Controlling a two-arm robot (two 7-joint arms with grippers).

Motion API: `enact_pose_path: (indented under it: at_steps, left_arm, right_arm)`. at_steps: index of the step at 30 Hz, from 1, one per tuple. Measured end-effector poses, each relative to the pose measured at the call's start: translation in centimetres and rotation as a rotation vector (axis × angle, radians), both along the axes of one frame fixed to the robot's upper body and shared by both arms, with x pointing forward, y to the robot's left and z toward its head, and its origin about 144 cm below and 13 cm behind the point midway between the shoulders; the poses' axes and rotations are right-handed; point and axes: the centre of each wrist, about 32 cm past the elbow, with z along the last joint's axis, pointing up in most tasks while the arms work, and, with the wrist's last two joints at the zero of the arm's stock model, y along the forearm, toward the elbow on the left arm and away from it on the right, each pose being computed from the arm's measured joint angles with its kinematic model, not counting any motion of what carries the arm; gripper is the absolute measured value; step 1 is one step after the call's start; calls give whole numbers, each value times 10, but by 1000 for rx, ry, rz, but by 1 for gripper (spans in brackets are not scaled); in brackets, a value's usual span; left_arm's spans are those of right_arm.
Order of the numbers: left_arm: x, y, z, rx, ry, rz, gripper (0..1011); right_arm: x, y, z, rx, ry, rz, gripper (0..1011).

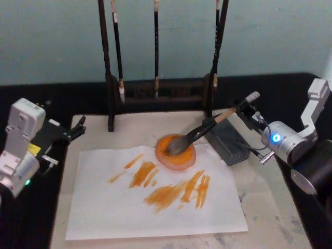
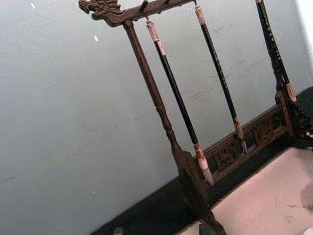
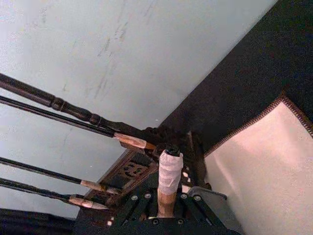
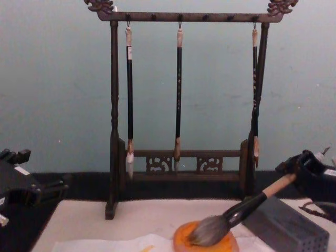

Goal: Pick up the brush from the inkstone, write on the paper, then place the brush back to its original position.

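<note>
The brush (image 1: pixel 199 134) is lying at a slant, its grey head resting in the inkstone (image 1: pixel 176 151) and its tan handle rising up and to the right over the grey block (image 1: pixel 226 140). The right end effector (image 1: pixel 248 106) is pinching the white-wrapped end of the handle, just right of the block. The inkstone is sitting on the upper edge of the paper (image 1: pixel 155 199), which is lying on the mat (image 1: pixel 270 207) and carrying several orange strokes left of and below the inkstone. Below the strokes the paper is running bare toward the near edge; right of the paper a strip of mat is lying open. The rack (image 1: pixel 161 93) is standing behind the inkstone, close to the mat's far edge.

The left end effector (image 1: pixel 78 127) is hanging well left of the inkstone, at the mat's left edge; its fingers are open.

The chest view is showing the rack's top bar and three thin brushes (image 4: pixel 178 94) hanging from it, and the block's perforated face. The right wrist view is showing the wrapped handle end seated between the fingers (image 3: pixel 188 203). The left wrist view is showing the rack's carved end.

Counted: one large brush, three thin ones, one inkstone, one paper, one block.
</note>
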Motion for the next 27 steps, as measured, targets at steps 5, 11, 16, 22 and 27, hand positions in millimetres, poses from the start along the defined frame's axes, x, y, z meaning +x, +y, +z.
enact_pose_path:
  at_steps: [5,11,16,22,27]
  left_arm:
    - [0,0,0,0,0,0,1001]
    - [0,0,0,0,0,0,1001]
    - [0,0,0,0,0,0,1001]
    - [0,0,0,0,0,0,1001]
    - [0,0,0,0,0,0,1001]
  right_arm:
    - [2,-2,-1,10,5,-8,156]
    - [2,-3,-2,18,8,-9,156]
    - [0,-2,-2,18,8,-4,156]
    - [0,-2,-2,19,8,-5,156]
    - [1,-2,-2,20,7,-6,189]
